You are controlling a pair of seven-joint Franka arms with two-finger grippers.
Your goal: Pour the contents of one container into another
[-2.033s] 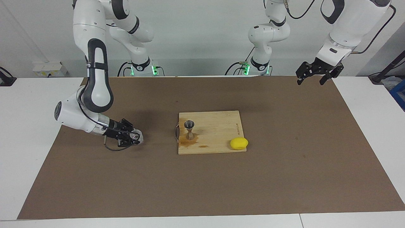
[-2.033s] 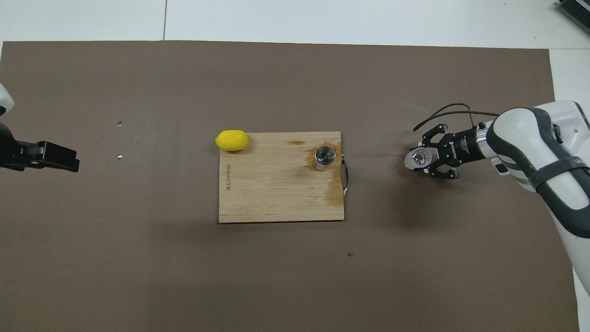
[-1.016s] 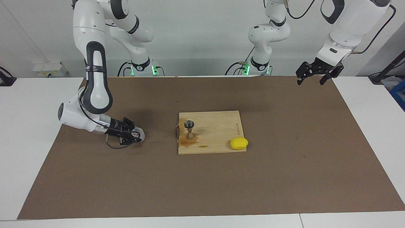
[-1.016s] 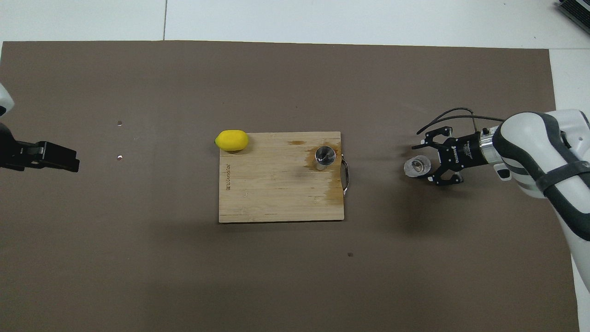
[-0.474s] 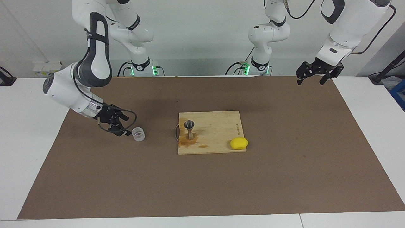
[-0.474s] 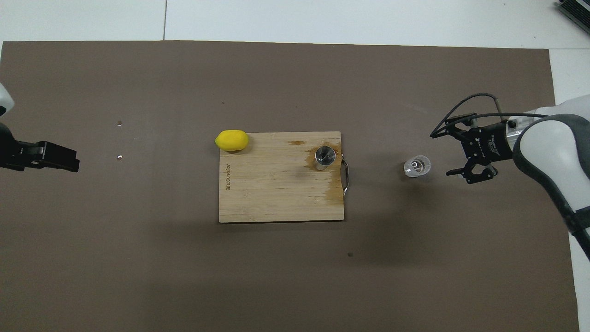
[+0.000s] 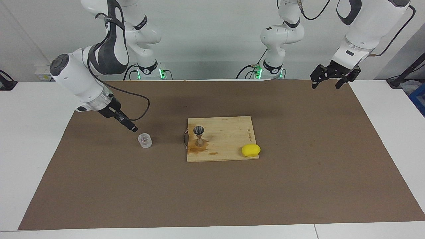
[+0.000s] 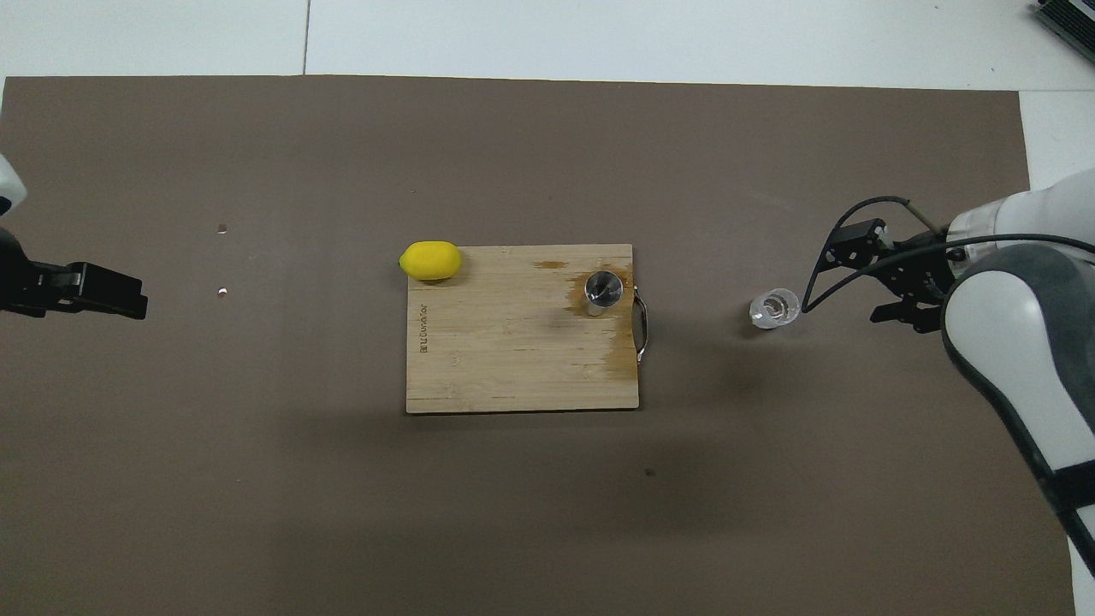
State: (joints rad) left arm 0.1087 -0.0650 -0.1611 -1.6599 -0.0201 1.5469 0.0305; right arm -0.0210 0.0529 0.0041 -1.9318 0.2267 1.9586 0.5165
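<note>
The clear cup (image 7: pixel 145 140) stands upright on the brown mat (image 7: pixel 298 186), toward the worktop's right-arm end, beside the cutting board (image 7: pixel 229 132). The right hand (image 7: pixel 132 128) hangs just above it, open and empty. The jigger (image 7: pixel 199 135) stands on the board's handle end; a lemon (image 7: pixel 250 150) lies at the board's corner. The left hand (image 7: pixel 327 79) waits open over the mat's edge.

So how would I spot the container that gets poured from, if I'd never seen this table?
Find the wooden cutting board mid-table on the brown mat. From its handle end, look toward the right arm's end: the clear cup stands alone on the mat. It is short, transparent and cylindrical, unlike the silvery hourglass jigger and yellow lemon at the board.
</note>
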